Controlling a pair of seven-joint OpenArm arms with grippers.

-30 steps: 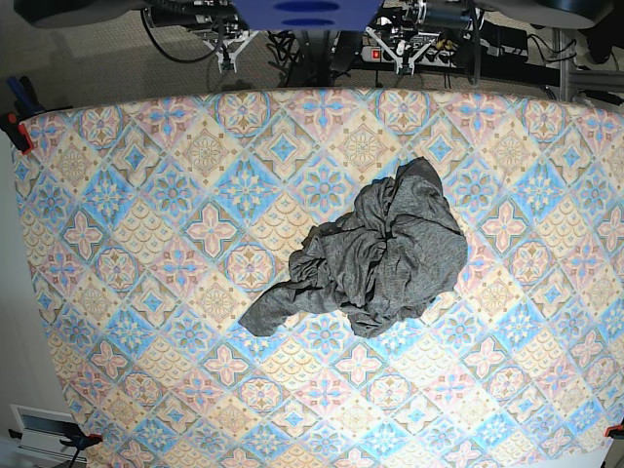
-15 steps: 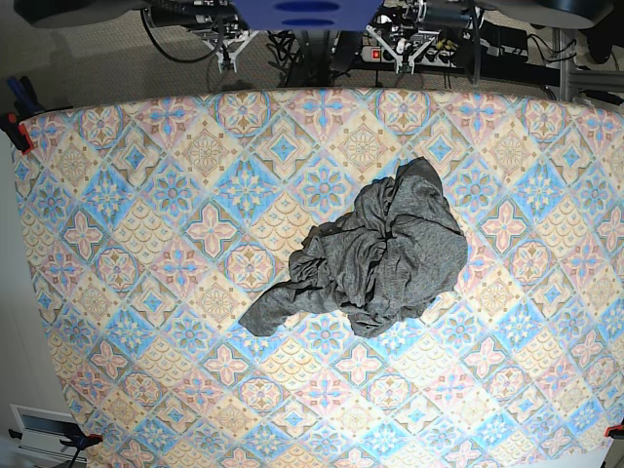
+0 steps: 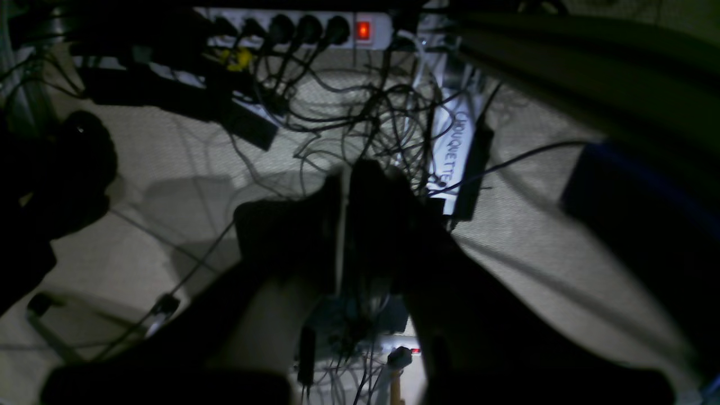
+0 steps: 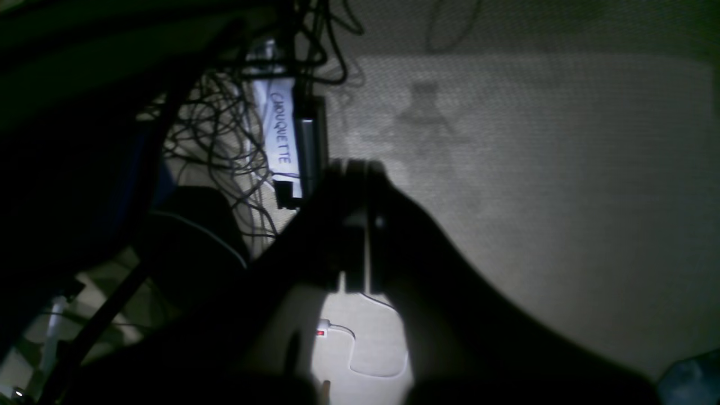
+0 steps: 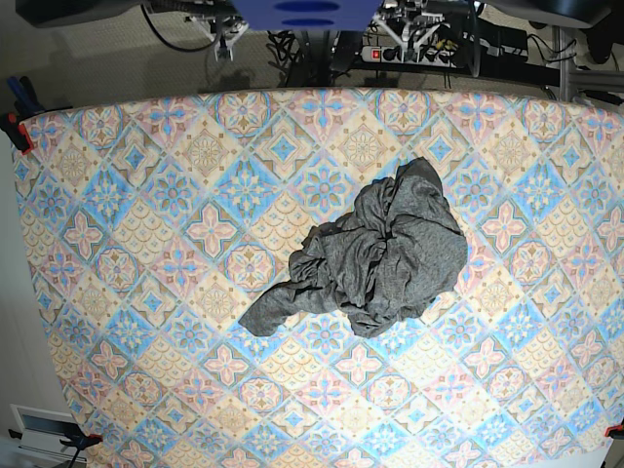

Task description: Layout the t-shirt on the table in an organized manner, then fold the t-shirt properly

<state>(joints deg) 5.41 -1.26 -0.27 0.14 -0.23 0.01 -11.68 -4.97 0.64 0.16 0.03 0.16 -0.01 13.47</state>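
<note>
Dark heather-grey knit t-shirt point(image 5: 375, 258) lies crumpled right of centre on my pastel tile-patterned table point(image 5: 146, 244). Left wrist: left gripper point(image 3: 344, 225) pinched nearly together, empty, over a white power strip point(image 3: 292, 25). Right wrist: right gripper point(image 4: 365, 225) closed, empty, above carpet point(image 4: 534, 169).

The t-shirt point(image 5: 375, 255) lies bunched on my desk point(image 5: 146, 244), a little right of centre in the base view, one end trailing toward the near left. Both my claws hang behind the desk's far edge, over the floor.
</note>
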